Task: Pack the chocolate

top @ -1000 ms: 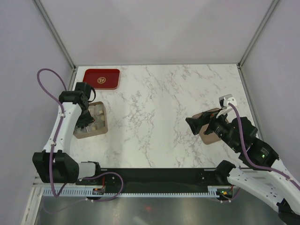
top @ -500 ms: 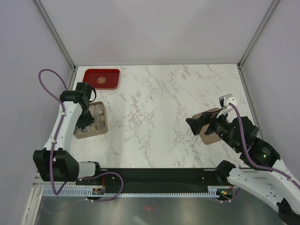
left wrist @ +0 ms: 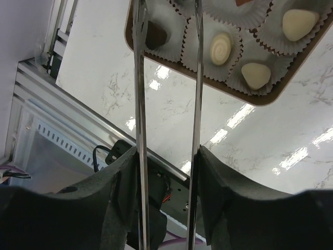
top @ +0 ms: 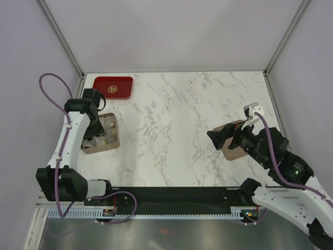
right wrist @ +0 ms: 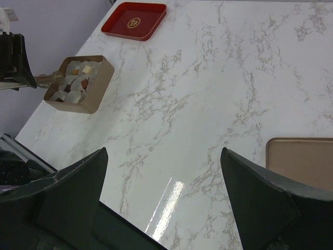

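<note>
The left gripper (left wrist: 166, 8) has its thin fingers apart, gripping nothing, tips over the brown box (left wrist: 260, 98) at 9 o'clock on the marble table (top: 182, 114). The chocolate (left wrist: 220, 48) sits inside in white paper cups (left wrist: 270, 44), with one brown piece just beside a finger. The right gripper (right wrist: 162, 156), spread wide and empty, hangs at 4 o'clock by the tan lid (right wrist: 302, 156). A red tray (top: 101, 83) lies at 11 o'clock.
</note>
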You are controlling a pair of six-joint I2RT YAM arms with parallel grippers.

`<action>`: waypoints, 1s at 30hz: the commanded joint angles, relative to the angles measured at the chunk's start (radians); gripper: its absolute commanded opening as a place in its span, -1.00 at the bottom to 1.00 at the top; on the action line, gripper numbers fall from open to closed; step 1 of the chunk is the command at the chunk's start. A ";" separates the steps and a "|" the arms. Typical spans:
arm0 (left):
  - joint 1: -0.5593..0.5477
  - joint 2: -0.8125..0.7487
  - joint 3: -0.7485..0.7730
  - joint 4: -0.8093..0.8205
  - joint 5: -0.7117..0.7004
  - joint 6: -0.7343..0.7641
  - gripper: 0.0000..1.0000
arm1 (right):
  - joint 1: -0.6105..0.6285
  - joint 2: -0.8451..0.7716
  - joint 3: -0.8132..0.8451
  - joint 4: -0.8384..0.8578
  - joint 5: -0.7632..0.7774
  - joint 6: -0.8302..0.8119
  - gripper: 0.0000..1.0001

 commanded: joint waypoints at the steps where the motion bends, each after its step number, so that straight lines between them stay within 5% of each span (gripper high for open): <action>1: 0.006 0.004 0.047 -0.101 -0.065 -0.031 0.12 | 0.005 0.034 0.052 -0.023 -0.001 0.016 0.96; 8: 0.006 -0.007 0.162 -0.080 -0.047 -0.014 0.15 | 0.005 0.114 0.098 -0.081 0.071 0.016 0.96; 15: -0.007 -0.084 0.224 0.185 0.260 0.097 0.06 | 0.005 0.218 0.214 -0.150 0.149 0.024 0.96; 30: -0.304 -0.114 0.064 0.574 0.438 0.186 -0.01 | 0.005 0.386 0.167 -0.147 0.369 0.159 0.96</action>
